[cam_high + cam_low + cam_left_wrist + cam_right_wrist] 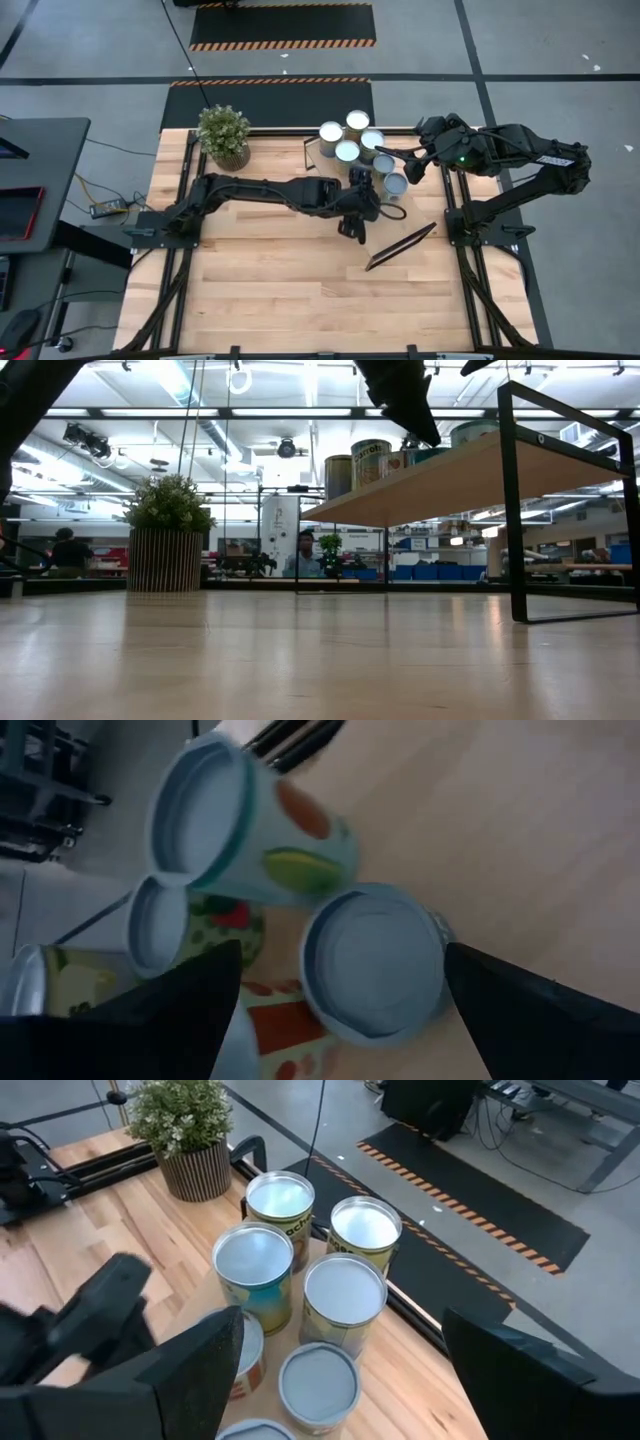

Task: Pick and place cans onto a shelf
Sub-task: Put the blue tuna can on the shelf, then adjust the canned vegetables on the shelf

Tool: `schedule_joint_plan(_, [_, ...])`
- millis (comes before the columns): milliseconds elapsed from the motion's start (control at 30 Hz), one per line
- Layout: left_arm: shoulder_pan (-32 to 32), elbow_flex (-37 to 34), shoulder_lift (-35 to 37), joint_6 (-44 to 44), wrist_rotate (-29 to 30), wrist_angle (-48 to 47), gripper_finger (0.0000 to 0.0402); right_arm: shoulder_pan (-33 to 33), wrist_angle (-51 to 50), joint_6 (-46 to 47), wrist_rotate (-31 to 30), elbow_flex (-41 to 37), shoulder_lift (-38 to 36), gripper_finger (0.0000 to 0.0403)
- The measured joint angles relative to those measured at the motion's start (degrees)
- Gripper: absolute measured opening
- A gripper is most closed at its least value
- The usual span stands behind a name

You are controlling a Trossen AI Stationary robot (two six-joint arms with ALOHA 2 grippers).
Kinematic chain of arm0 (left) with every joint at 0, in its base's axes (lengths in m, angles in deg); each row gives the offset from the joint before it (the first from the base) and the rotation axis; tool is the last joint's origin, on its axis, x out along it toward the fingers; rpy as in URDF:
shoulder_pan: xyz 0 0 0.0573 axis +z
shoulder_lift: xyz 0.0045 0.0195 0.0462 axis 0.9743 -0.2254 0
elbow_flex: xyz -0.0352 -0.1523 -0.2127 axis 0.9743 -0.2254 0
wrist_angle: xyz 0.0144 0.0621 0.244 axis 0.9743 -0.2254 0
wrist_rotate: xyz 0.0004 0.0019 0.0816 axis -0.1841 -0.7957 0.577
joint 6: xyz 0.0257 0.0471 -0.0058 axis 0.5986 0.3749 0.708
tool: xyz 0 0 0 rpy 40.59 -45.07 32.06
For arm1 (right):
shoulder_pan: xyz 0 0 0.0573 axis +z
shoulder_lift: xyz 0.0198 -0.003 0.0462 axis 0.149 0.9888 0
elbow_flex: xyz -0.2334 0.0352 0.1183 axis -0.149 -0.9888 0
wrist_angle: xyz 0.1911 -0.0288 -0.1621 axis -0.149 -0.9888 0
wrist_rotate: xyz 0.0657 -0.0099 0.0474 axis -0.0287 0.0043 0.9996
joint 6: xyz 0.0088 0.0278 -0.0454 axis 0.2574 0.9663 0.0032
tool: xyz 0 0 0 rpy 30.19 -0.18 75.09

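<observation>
Several cans (347, 151) stand upright in a cluster on the far end of the light-wood shelf (412, 215), which has black end brackets (515, 510). In the low view the cans (370, 460) show on top of the board. My left gripper (365, 190) is open at the near side of the cluster. Its fingers stand on either side of a pale-topped can (375, 965) without touching it. My right gripper (405, 160) is open and empty, hovering above the cluster's right side, and looks down on the cans (345, 1295).
A potted plant (224, 135) stands at the table's far left, beside the shelf's left bracket. The shelf's near end (400, 243) carries nothing. Bare tabletop (300, 290) lies in front of the shelf. People show in the room beyond the table (305, 550).
</observation>
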Motion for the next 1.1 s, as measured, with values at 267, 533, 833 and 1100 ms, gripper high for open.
schedule_joint_plan(267, [0.34, 0.00, 0.01, -0.38, 2.50, 0.56, 0.0354, 0.00, -3.93, 1.69, 3.13, 0.00, -0.22, 0.0348])
schedule_joint_plan(533, [-2.46, -0.07, 2.47, -11.15, 3.27, -5.86, 0.0345, -0.02, -22.97, 10.41, 7.73, -0.01, 0.20, 0.0348])
schedule_joint_plan(833, [-3.00, -0.07, 4.35, -20.77, 6.25, -18.63, 0.0276, 0.85, -22.36, 11.94, 16.28, -9.49, 0.58, 0.0348])
schedule_joint_plan(1100, [-6.19, -0.02, 5.49, -22.28, 6.50, -27.43, 0.0219, 2.25, -17.62, 13.85, 17.04, -14.67, 0.68, 0.0348])
